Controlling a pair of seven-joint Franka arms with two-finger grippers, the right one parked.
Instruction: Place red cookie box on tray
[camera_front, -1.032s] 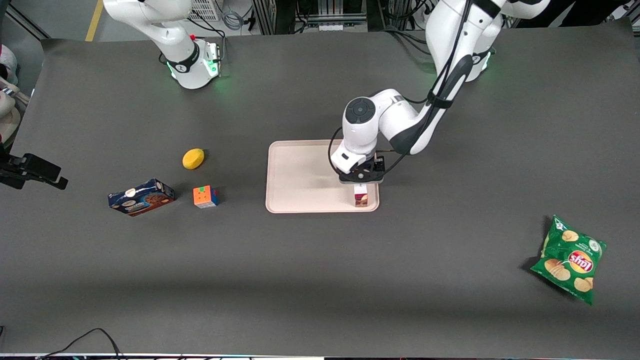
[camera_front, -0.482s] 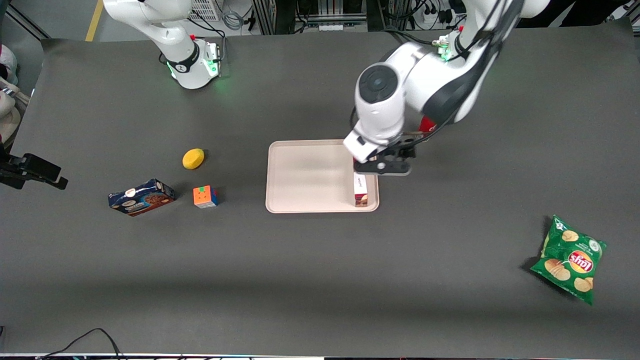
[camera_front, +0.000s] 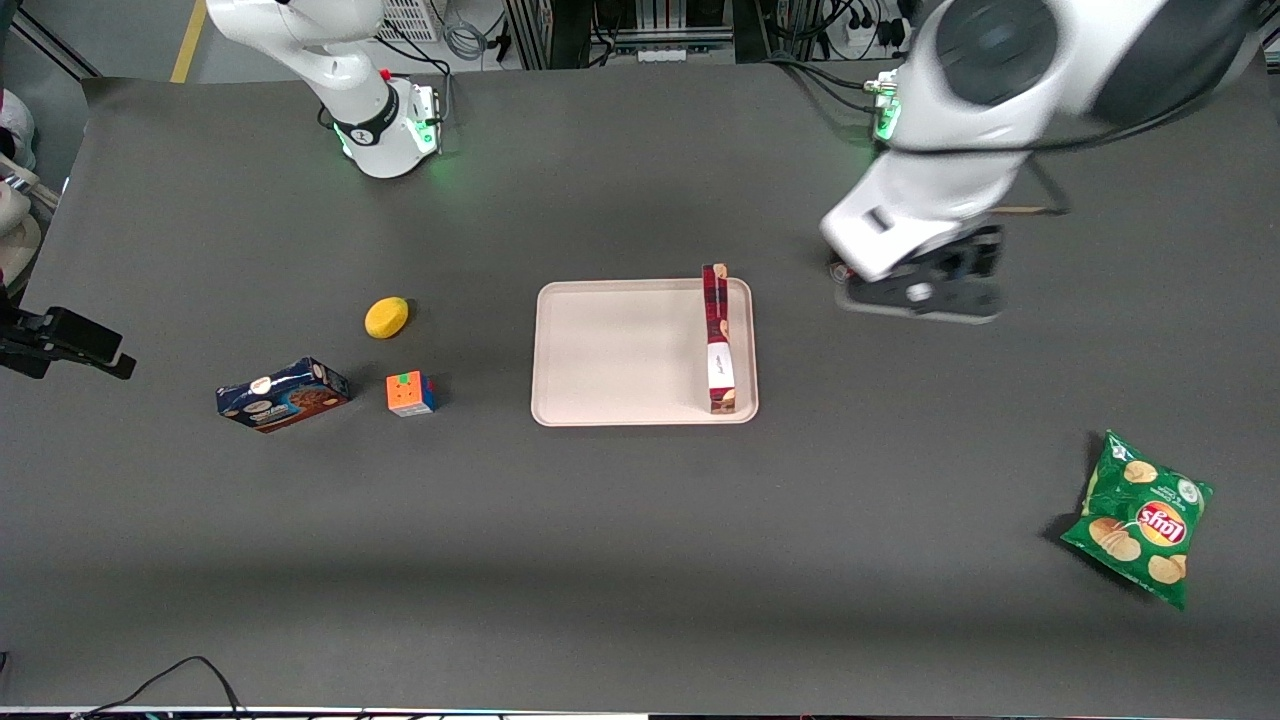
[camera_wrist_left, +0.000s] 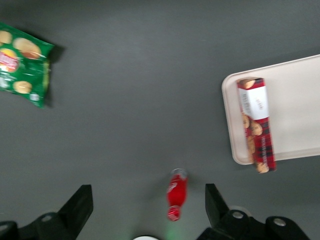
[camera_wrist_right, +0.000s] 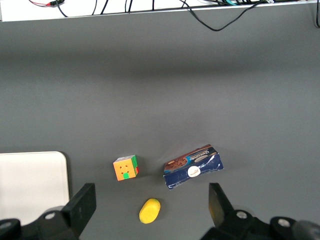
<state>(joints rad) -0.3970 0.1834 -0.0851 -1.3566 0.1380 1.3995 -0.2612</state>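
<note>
Basically, the red cookie box (camera_front: 717, 338) is laid along the tray (camera_front: 610, 350) edge nearest the working arm, one end slightly overhanging. The gripper (camera_wrist_left: 145, 210) is spread open, empty, well clear above the table. Only parking seems needed.

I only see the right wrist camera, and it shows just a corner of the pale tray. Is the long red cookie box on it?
Observer: Yes. The long dark red cardboard cookie box lies on the pale pinkish-cream tray, along the edge toward the working arm's end. One end pokes slightly over the rim.
Operator: Is the robot holding anything?
Observer: No. The left gripper is open and empty. It hangs above the table, off the tray, over a small red bottle.
</note>
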